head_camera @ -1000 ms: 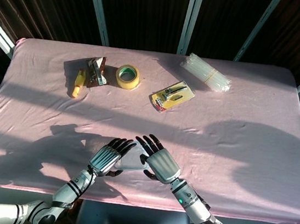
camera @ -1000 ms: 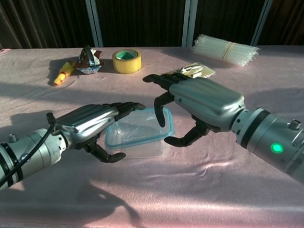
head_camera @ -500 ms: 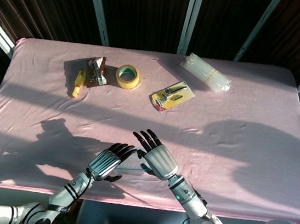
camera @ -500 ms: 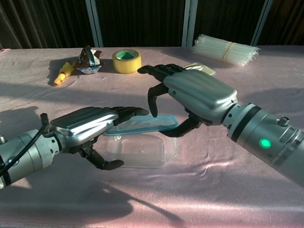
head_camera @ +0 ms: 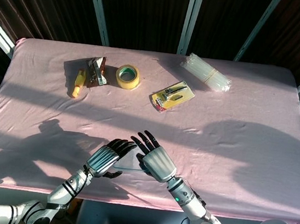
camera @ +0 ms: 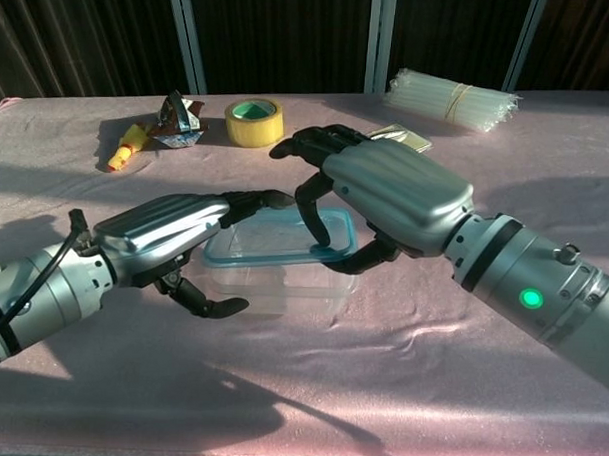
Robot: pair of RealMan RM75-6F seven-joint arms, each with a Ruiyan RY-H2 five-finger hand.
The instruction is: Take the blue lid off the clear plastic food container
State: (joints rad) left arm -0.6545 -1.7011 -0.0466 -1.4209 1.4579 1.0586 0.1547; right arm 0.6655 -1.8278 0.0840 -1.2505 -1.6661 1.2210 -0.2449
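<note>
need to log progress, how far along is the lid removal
Mostly done: the blue lid is off the clear container and raised above it. In hand: the right robot hand grips the lid's right end, while the left robot hand is at the container's left side, apparently steadying it. Left: carry the lid clear, probably setting it on the pink tablecloth.

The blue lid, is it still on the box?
Off. The right hand holds the blue lid up, tilted, above the clear box in the chest view.
</note>
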